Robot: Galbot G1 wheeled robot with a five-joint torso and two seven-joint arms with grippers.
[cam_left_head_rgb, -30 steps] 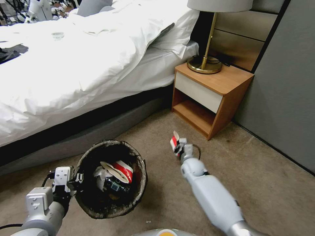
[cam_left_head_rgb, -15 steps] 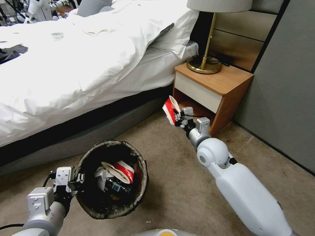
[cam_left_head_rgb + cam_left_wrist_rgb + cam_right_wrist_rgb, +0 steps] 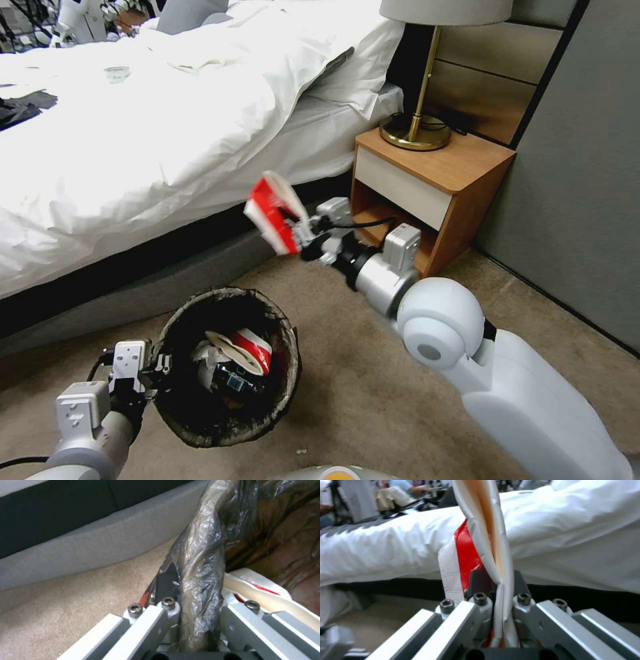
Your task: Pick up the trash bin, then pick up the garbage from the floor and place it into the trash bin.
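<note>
L gripper (image 3: 155,368), low on the robot's left, is pinched onto the rim of the small round trash bin (image 3: 230,427) w/ crinkly dark brown-black bag liner folded over the edge. Left wrist view: its fingers (image 3: 166,585) are pressed together w/ the liner-covered rim (image 3: 200,565) clamped between them. Bin is held tilted above the beige-grey short-pile carpet floor (image 3: 347,400), mouth facing up toward the head cam. Inside it: a squashed red-and-white paper cup (image 3: 245,348), crumpled white tissue (image 3: 207,357), something dark w/ a label.

R gripper (image 3: 301,235) is up in the air, above and to the right of the bin, in front of the grey bed base (image 3: 167,280) and near the wooden nightstand (image 3: 460,193). It's pinching a flattened red-and-white paper cup (image 3: 273,210); right wrist view shows the crushed cup wall (image 3: 486,542) squeezed between the closed fingers (image 3: 476,580), cup sticking out beyond the tips. Cup is well clear of the floor, not over the bin mouth.
</note>
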